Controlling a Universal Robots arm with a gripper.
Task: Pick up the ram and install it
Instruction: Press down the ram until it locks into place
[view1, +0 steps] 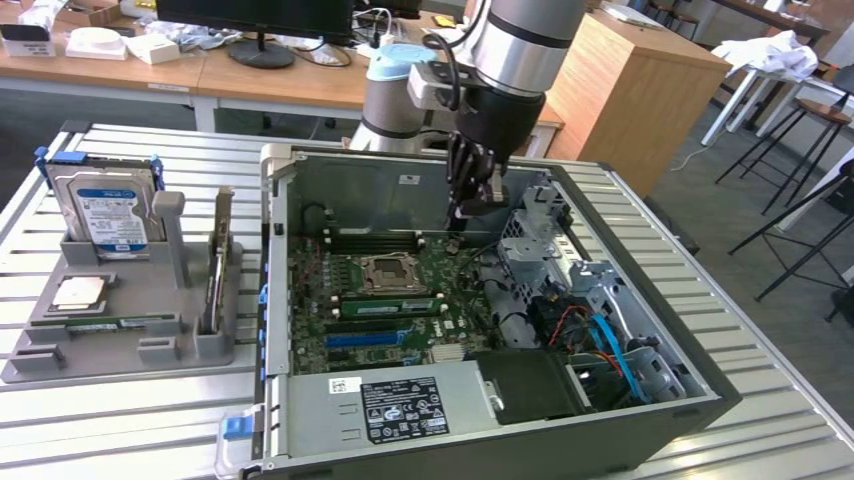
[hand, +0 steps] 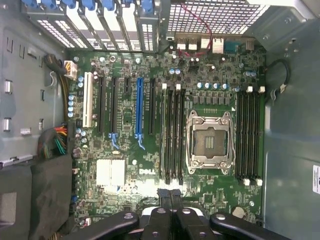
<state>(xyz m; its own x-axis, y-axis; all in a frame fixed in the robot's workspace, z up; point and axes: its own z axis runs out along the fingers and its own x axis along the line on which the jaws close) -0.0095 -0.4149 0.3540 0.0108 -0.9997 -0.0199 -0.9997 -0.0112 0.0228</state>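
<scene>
Wooden desks (view1: 267, 85) and a monitor (view1: 260, 15) form the background. In front, a slatted metal table (view1: 134, 420) carries an open case (view1: 667, 425) and, at the exterior view's left, a grey holder (view1: 120, 352).

Holder: a hard drive (view1: 110, 210) stands upright at the rear and a card (view1: 218, 262) stands on edge beside it. A silver chip (view1: 78, 292) lies flat, and a thin green strip (view1: 114, 323) lies in the front groove. That strip is a memory stick.

Case: a green motherboard (view1: 327, 290) holds a socket (view1: 390, 270) and a blue slot (view1: 363, 338), with a labelled power supply (view1: 387, 405) along the near wall. The ram (view1: 387, 305), green with dark chips, stands on edge in a slot between the socket and the blue slot, parallel to both.

Arm (view1: 521, 40): it reaches down over the rear of the case. The gripper (view1: 461, 212) hangs above the board near the rear wall, apart from the ram and touching nothing. Its jaws are clenched, and the fingertips (hand: 165, 200) meet with nothing between them. In the wrist view the gripper (hand: 170, 196) hangs above the board near one end of the slot bank beside the socket.
</scene>
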